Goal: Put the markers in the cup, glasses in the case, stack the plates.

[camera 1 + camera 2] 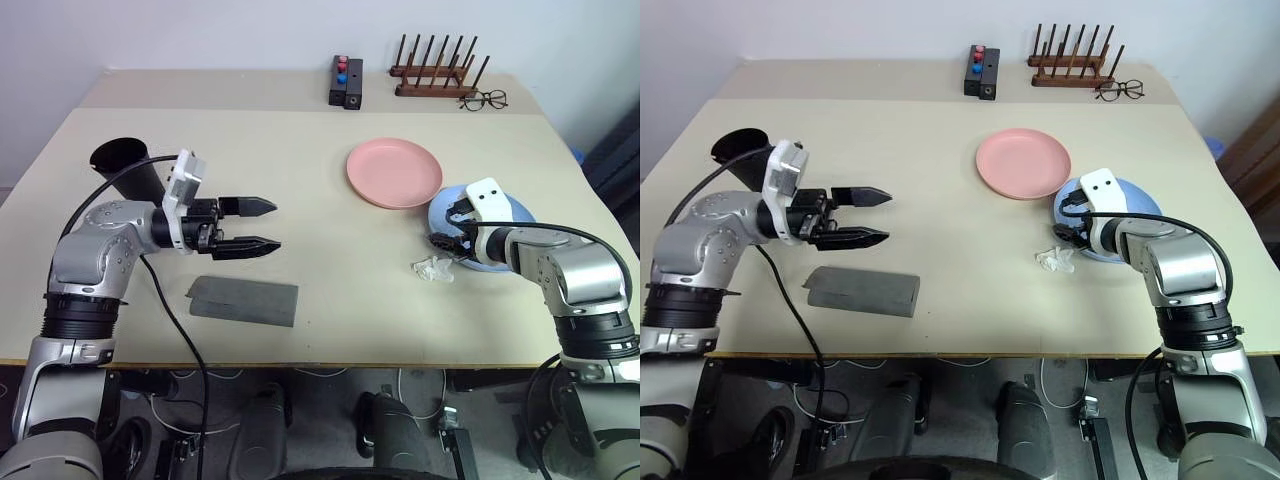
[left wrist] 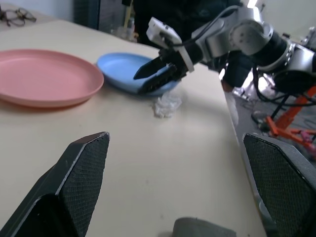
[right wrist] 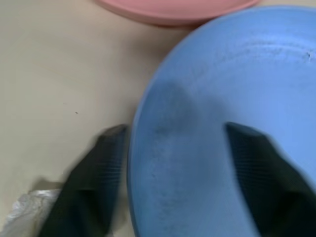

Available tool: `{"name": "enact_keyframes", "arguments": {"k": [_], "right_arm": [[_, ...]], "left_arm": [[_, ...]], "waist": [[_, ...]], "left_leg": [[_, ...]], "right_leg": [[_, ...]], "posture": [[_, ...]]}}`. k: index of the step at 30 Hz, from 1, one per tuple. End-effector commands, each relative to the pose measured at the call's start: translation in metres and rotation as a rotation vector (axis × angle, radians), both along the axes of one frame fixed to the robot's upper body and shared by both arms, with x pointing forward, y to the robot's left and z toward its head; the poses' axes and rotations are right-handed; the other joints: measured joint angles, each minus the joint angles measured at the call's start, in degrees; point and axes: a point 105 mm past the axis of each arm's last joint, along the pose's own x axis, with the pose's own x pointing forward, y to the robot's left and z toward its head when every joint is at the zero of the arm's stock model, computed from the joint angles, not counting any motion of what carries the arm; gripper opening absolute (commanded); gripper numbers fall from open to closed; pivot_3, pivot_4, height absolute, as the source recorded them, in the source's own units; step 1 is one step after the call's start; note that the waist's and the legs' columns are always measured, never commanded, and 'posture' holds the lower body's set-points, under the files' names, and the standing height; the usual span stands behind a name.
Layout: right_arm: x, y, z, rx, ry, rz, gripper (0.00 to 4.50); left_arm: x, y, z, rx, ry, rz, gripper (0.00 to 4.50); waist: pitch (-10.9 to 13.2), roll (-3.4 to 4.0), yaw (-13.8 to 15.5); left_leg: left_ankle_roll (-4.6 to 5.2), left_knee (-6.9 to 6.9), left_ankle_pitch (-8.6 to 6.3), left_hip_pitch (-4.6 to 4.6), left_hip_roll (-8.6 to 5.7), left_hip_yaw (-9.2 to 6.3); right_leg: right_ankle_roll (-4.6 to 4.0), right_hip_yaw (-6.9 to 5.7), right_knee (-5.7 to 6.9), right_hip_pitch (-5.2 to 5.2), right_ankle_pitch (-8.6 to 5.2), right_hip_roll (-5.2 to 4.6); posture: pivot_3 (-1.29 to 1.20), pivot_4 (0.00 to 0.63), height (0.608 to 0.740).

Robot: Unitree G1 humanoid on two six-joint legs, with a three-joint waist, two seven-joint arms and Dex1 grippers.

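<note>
On the table (image 1: 330, 300), two plates: the blue plate (image 1: 505, 215) touches the pink plate (image 1: 394, 172). The right wrist view shows the right gripper (image 3: 168, 168) straddling the blue rim, one finger each side, unclamped. The head views add one case (image 1: 244, 300) and one cup (image 1: 128, 165) beside the wide-open left gripper (image 1: 270, 225).

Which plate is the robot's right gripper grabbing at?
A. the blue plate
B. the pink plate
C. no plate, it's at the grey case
A: the right gripper sits at the blue plate, with one finger outside its rim and the other over its inside, while the pink plate lies apart and the grey case lies far off by the left gripper.
</note>
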Motion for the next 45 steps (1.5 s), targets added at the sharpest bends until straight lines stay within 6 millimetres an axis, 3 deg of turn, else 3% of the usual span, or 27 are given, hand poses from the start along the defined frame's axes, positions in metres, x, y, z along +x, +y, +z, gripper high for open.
{"name": "enact_keyframes", "arguments": {"k": [1, 3, 14, 18, 20, 27, 33, 41, 45], "right_arm": [[-0.001, 0.003, 0.003, -0.020, -0.018, 0.021, 0.96], [-0.003, 0.003, 0.000, -0.022, -0.010, 0.026, 0.02], [-0.001, -0.012, 0.010, -0.067, -0.054, -0.009, 0.02], [0.012, -0.038, 0.036, -0.084, -0.158, -0.133, 0.02], [0.015, -0.037, 0.047, -0.059, -0.199, -0.133, 0.02], [0.030, -0.014, 0.088, 0.045, -0.417, -0.039, 0.02], [0.043, 0.000, 0.111, 0.042, -0.548, 0.033, 0.02], [0.074, 0.082, 0.094, 0.059, -0.577, 0.263, 0.02], [0.080, 0.100, 0.080, 0.043, -0.554, 0.323, 0.02]], "left_arm": [[-0.003, 0.000, 0.007, 0.025, -0.078, -0.010, 4.50], [-0.002, 0.000, 0.006, 0.028, -0.088, -0.010, 4.50], [0.000, -0.003, 0.007, 0.030, -0.102, -0.007, 4.50], [0.002, -0.003, 0.008, 0.029, -0.111, 0.002, 4.50], [0.002, -0.003, 0.008, 0.028, -0.110, 0.000, 4.50], [0.004, -0.006, 0.011, 0.019, -0.121, 0.006, 4.50], [0.006, -0.007, 0.012, 0.009, -0.135, 0.017, 4.50], [0.009, -0.012, 0.015, -0.001, -0.154, 0.015, 4.50], [0.009, -0.011, 0.017, 0.002, -0.162, 0.020, 4.50]], "waist": [[0.0, 0.00, 0.0], [0.0, -0.01, 0.0], [0.0, -0.03, -0.3], [0.0, -0.01, -0.3], [0.0, 0.00, -0.4], [0.0, 0.00, -1.5], [0.0, 0.02, -1.8], [0.0, 0.04, -2.9], [0.0, 0.06, -2.6]], "left_leg": [[0.00, -0.01, 0.00, 0.00, 0.00, 0.00], [0.00, -0.01, 0.00, 0.00, 0.00, 0.00], [0.00, -0.01, 0.00, 0.01, 0.00, 0.00], [0.00, -0.01, 0.00, 0.00, 0.00, 0.00], [0.00, -0.02, 0.00, -0.01, 0.00, 0.00], [0.00, -0.19, 0.00, 0.02, 0.00, 0.00], [0.00, -0.22, 0.01, 0.02, -0.01, 0.00], [-0.01, -0.30, 0.02, 0.04, 0.00, 0.00], [-0.01, -0.32, 0.03, 0.03, -0.02, 0.00]], "right_leg": [[0.00, 0.00, 0.00, 0.00, 0.00, 0.00], [0.00, 0.00, -0.01, 0.00, 0.00, 0.00], [-0.01, 0.00, -0.02, 0.01, -0.01, 0.00], [-0.01, 0.00, -0.05, 0.01, 0.00, -0.01], [-0.01, 0.00, -0.05, -0.01, 0.00, -0.01], [0.15, 0.00, -0.07, -0.03, 0.07, 0.01], [0.22, 0.00, -0.06, -0.06, 0.10, 0.01], [0.25, 0.00, -0.01, -0.08, 0.08, 0.02], [0.27, 0.00, 0.02, -0.09, 0.07, 0.02]], "posture": [[0.00, 0.150, 0.740], [0.00, 0.150, 0.740], [0.00, 0.150, 0.740], [0.00, 0.150, 0.740], [0.00, 0.150, 0.740], [0.00, 0.150, 0.740], [0.00, 0.150, 0.740], [0.00, 0.150, 0.740], [0.00, 0.150, 0.740]]}}
